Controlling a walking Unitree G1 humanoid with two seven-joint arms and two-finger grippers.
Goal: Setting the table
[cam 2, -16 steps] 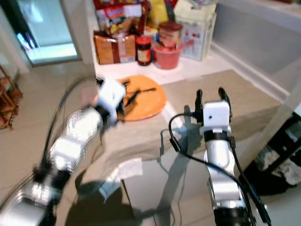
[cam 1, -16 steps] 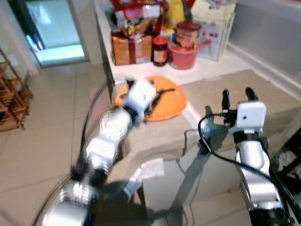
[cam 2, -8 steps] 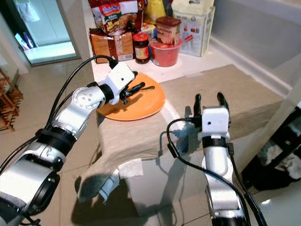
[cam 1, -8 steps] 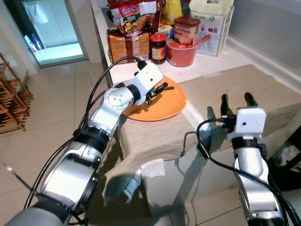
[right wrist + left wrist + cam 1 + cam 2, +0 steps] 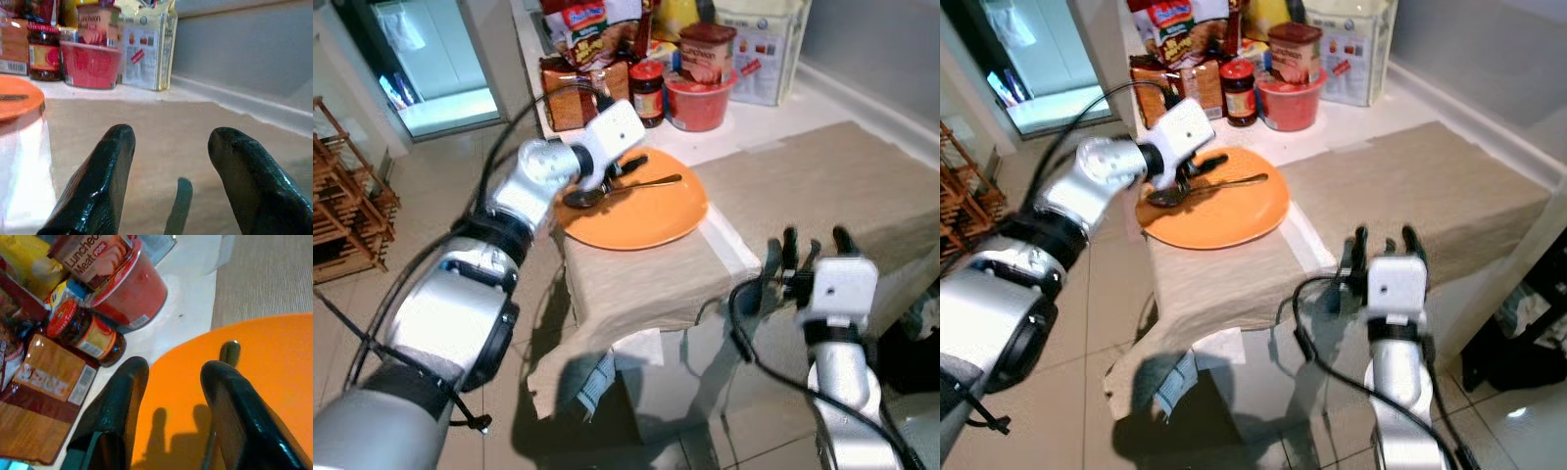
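Left eye view: the spoon (image 5: 625, 188) lies on the orange plate (image 5: 651, 217), with the left gripper (image 5: 625, 168), fingers apart, over its bowl end. The right gripper (image 5: 816, 253), fingers apart, hovers beside the plate. Closing off-centre could flick the spoon off.

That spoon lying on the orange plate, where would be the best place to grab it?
Probably by the handle: the spoon lies flat on the plate with its thin handle toward the right. Come from above, fingers astride the handle, where the left gripper hovers open.
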